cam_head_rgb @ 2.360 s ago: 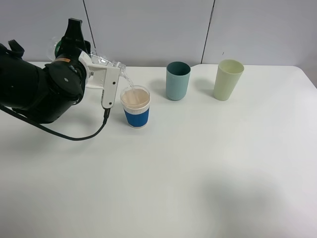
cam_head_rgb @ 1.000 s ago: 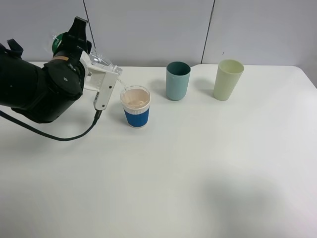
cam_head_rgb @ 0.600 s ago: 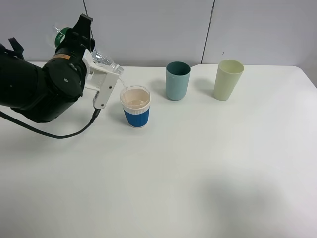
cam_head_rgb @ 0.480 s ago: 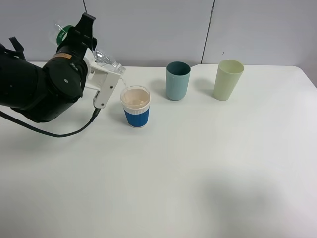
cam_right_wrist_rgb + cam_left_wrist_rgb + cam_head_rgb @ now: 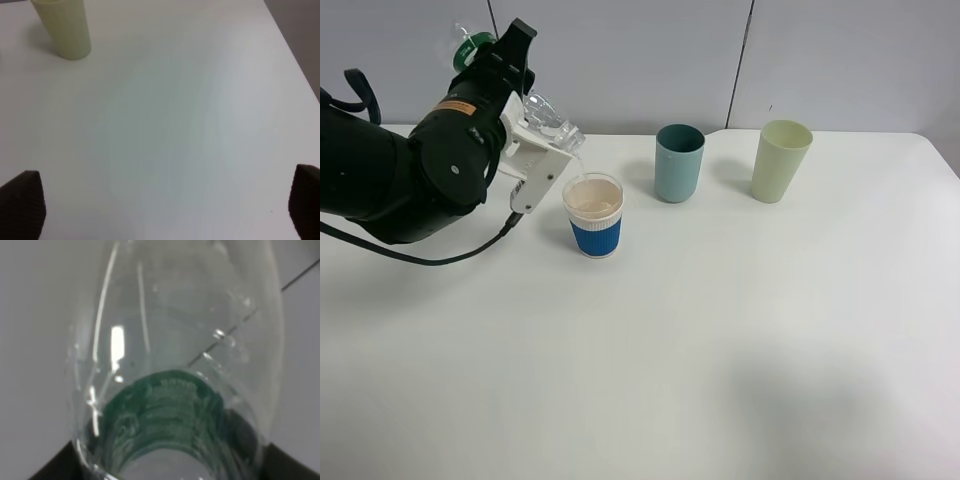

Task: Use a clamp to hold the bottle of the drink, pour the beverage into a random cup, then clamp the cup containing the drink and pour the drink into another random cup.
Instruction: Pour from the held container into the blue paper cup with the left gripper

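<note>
My left gripper point(image 5: 513, 92) is shut on the clear bottle point(image 5: 542, 112), which is tipped steeply with its mouth down over the far rim of the blue-sleeved cup point(image 5: 594, 216). The bottle's green-labelled base points up and back. A faint thin thread of clear beverage point(image 5: 580, 166) seems to run from the mouth into the cup. In the left wrist view the bottle point(image 5: 170, 365) with its green label fills the picture. The teal cup point(image 5: 679, 163) stands upright to the right of the blue-sleeved one. My right gripper point(image 5: 162, 202) hangs open over bare table, holding nothing.
A pale yellow-green tumbler point(image 5: 781, 160) stands at the back right, also seen as the tumbler point(image 5: 62, 27) in the right wrist view. The white table point(image 5: 720, 340) ends at a grey wall behind. A black cable loops from the left arm onto the table.
The left arm has swung the bottle steeper, its green base rising up and to the right while the mouth stays over the blue-sleeved cup. The stream has thinned. The cups have not moved.
</note>
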### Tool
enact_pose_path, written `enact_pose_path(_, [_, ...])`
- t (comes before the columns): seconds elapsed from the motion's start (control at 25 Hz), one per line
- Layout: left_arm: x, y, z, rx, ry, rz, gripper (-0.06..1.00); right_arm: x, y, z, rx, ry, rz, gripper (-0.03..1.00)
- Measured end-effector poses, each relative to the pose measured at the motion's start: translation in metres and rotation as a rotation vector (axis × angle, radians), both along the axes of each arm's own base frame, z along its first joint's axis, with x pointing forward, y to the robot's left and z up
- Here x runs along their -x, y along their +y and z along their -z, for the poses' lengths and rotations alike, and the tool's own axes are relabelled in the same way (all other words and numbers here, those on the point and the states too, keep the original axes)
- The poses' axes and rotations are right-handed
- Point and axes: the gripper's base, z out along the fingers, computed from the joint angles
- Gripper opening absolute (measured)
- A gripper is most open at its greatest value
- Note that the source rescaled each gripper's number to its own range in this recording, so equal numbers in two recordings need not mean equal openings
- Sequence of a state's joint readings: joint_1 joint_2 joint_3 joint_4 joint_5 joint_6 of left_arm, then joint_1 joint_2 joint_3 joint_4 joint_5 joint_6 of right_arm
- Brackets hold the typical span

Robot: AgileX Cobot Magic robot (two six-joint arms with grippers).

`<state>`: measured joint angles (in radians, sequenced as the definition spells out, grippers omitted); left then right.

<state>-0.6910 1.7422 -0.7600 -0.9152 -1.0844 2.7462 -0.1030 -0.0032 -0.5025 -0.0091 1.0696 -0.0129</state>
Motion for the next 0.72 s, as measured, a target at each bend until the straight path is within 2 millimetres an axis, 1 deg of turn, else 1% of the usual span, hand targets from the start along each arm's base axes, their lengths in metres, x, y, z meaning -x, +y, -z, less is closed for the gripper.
enact_pose_path(0.24, [0.000,-0.006,-0.004,-0.090,-0.034,0.072,0.04,0.000,0.000,0.000,0.000,0.000,0.000,0.93])
enact_pose_path(0.44, [0.000,-0.009,-0.004,-0.095,-0.042,0.103,0.04,0.000,0.000,0.000,0.000,0.000,0.000,0.93])
enact_pose_path(0.56, [0.000,-0.011,-0.001,0.000,-0.012,0.119,0.04,0.000,0.000,0.000,0.000,0.000,0.000,0.93])
enact_pose_path(0.64, [0.000,-0.012,0.001,0.132,0.005,0.125,0.04,0.000,0.000,0.000,0.000,0.000,0.000,0.93])
enact_pose_path(0.72, [-0.002,-0.009,0.003,0.339,0.025,0.116,0.04,0.000,0.000,0.000,0.000,0.000,0.000,0.93])
